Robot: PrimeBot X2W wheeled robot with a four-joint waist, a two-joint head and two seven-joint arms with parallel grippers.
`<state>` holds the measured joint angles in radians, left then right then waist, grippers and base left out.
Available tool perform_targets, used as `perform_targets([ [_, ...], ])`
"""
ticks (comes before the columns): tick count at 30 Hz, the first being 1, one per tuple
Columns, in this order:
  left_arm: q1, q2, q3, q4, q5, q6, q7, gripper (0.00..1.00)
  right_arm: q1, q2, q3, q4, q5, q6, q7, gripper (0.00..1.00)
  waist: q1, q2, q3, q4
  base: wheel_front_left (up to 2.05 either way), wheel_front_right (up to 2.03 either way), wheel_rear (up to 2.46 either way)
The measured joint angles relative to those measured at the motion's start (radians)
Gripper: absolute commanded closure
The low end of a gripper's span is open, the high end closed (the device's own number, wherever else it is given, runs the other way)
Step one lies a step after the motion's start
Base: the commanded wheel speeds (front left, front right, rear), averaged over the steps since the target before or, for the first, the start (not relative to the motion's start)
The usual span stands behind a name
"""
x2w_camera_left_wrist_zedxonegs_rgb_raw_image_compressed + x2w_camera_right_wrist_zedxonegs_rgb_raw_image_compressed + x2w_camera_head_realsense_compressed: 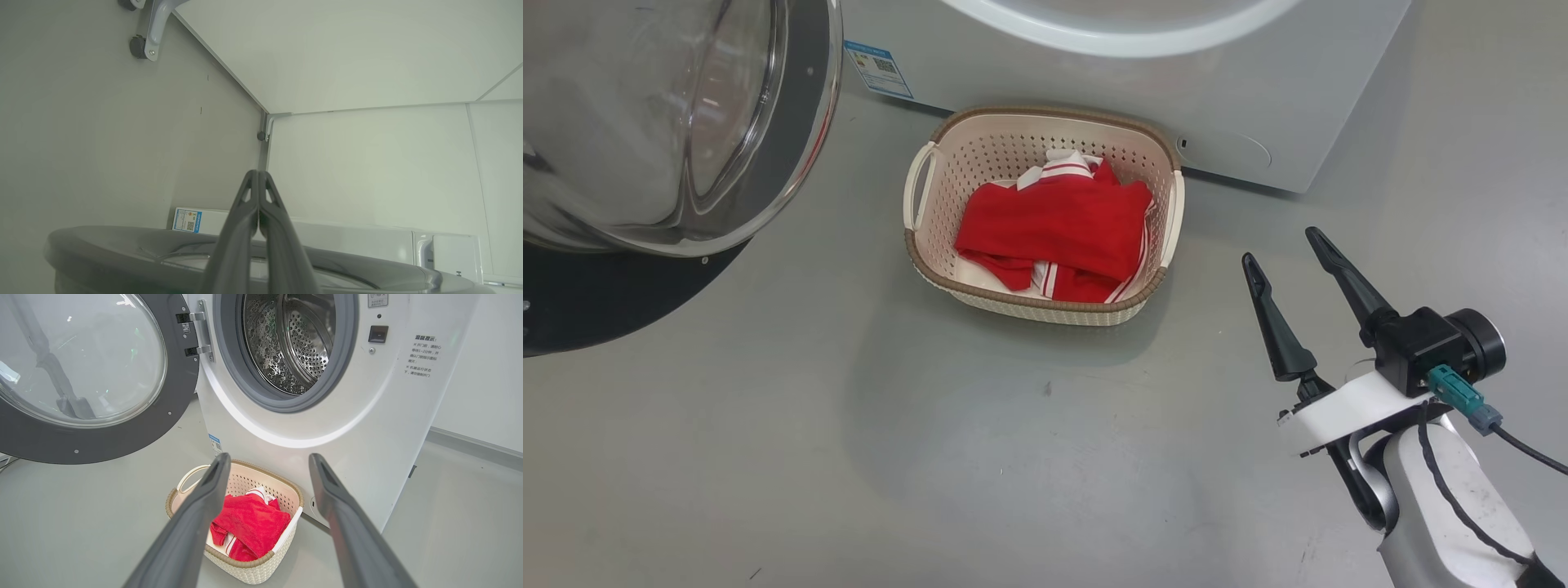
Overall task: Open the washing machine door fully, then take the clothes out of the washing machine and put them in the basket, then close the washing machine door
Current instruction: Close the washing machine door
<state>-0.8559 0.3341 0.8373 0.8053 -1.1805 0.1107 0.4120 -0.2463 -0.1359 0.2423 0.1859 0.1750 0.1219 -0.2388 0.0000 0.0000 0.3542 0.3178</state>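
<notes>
right end effector (1281, 247) at lower right of head view, above the grey floor (931, 457): its two dark fingers spread wide apart, nothing between them, touching nothing. in the right wrist view the same end effector (269, 457) frames the basket between its fingers from a little way off. the basket (1045, 112) stands on the floor just ahead and to the left of that end effector, its far side close against the foot of the washing machine (1094, 90); cream perforated wall (245, 482), brown rim, side handles. the clothes (1054, 229) lie bunched inside the basket, red with white stripes and trim, below the rim (249, 522). left end effector (258, 173), left wrist view: fingers pressed together to the tips, gripping nothing; it sits over the grey rim of the washing machine door (122, 245); contact with the door not resolvable from this angle. the door (670, 122) is swung open on the robot's left, domed glass towards the camera, hinged beside the drum mouth (81, 367). a dark slender shape shows through the glass, possibly the left arm, unclear. behind the basket: blue label (878, 69) and round service flap (1225, 149) low on the machine front. farther up, the grey rubber-rimmed mouth with the perforated steel drum (294, 343) showing inside.
</notes>
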Motion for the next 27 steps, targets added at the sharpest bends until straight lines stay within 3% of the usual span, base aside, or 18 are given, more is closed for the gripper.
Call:
perform_targets([
  [16,-0.004,0.017,-0.057,0.051,-0.034,0.006,0.211,1.00,0.000,0.006,-0.002,0.015,0.007,0.000,-0.005,0.00,0.0000,0.0000,-0.023,-0.002,0.00,0.00,0.00],
  [27,0.010,-0.020,-0.139,0.054,-0.031,-0.054,0.342,1.00,0.005,0.019,-0.006,0.044,0.019,0.000,-0.006,0.00,0.0000,0.0000,-0.072,0.007,0.00,0.00,0.00],
])
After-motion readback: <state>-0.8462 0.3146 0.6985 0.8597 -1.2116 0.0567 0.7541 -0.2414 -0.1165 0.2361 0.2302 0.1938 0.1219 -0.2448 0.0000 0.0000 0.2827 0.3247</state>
